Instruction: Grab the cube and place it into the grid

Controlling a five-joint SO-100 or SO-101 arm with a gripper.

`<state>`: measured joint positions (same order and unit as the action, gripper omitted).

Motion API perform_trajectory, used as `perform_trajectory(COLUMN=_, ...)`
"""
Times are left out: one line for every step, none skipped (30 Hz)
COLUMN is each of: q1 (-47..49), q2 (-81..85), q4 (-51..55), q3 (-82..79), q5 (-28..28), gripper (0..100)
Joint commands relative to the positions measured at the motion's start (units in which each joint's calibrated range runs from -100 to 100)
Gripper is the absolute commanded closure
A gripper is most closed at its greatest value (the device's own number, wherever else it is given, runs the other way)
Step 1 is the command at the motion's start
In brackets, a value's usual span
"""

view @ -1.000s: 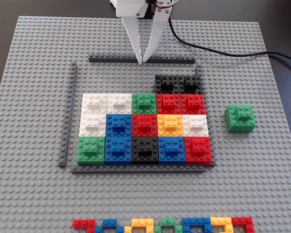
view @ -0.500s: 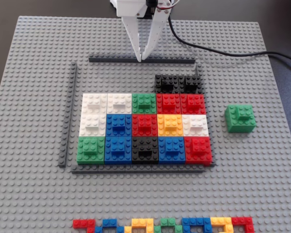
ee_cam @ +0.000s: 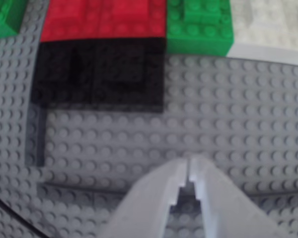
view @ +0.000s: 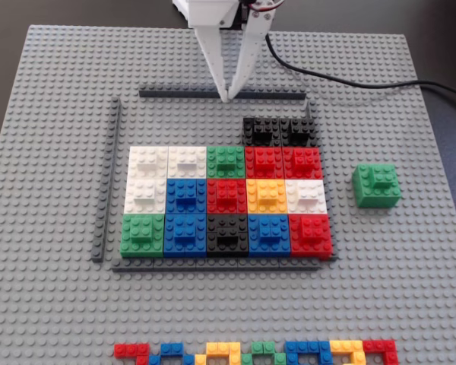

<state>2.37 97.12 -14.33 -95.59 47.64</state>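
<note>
1. A row of small flat bricks lies nearest, below the grid.
2. The green cube sits alone on the grey baseplate, right of the grid.
3. Beyond the grid, the white claw is pressed together and empty, at the far dark strip.

My gripper is showing at the bottom edge, fingertips nearly touching over the grey studded baseplate. Ahead, two black blocks are sitting beside red blocks, with a green block just right of them
</note>
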Motion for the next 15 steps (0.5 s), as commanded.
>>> perform_trajectory(q1=0.91, q2=-6.57, q4=0.70, q3=8.18, q5=0.29, gripper=100)
perform_trajectory(q1=1.06, q2=-8.98, q4=1.34, q3=10.72, q5=0.34, gripper=100)
perform_trajectory(q1=1.20, q2=-12.42, q4=2.12, q3=13.98, q5=0.34, gripper=100)
perform_trajectory(q1=1.35, q2=-15.09, q4=2.85, q3=17.25, q5=0.00, gripper=100)
perform_trajectory(q1=1.42, q2=-18.10, q4=3.83, q3=20.87, q5=-0.34, gripper=100)
perform_trajectory(q1=1.57, q2=-20.59, q4=4.81, q3=24.22, q5=-0.49, gripper=100)
perform_trajectory(q1=1.72, q2=-23.08, q4=5.88, q3=27.49, q5=-0.49, gripper=100)
perform_trajectory(q1=1.94, q2=-25.06, q4=6.91, q3=30.20, q5=-0.63, gripper=100)
perform_trajectory(q1=2.09, q2=-27.12, q4=8.03, q3=33.01, q5=-0.93, gripper=100)
perform_trajectory(q1=2.46, q2=-28.84, q4=8.86, q3=35.46, q5=-1.32, gripper=100)
perform_trajectory(q1=2.75, q2=-30.74, q4=9.64, q3=38.00, q5=-1.71, gripper=100)
perform_trajectory(q1=3.34, q2=-32.37, q4=10.18, q3=40.17, q5=-2.15, gripper=100)
perform_trajectory(q1=3.71, q2=-34.09, q4=10.67, q3=42.53, q5=-2.54, gripper=100)
perform_trajectory(q1=4.22, q2=-35.64, q4=11.26, q3=44.52, q5=-2.88, gripper=100)
perform_trajectory(q1=4.96, q2=-37.18, q4=11.99, q3=46.70, q5=-3.17, gripper=100)
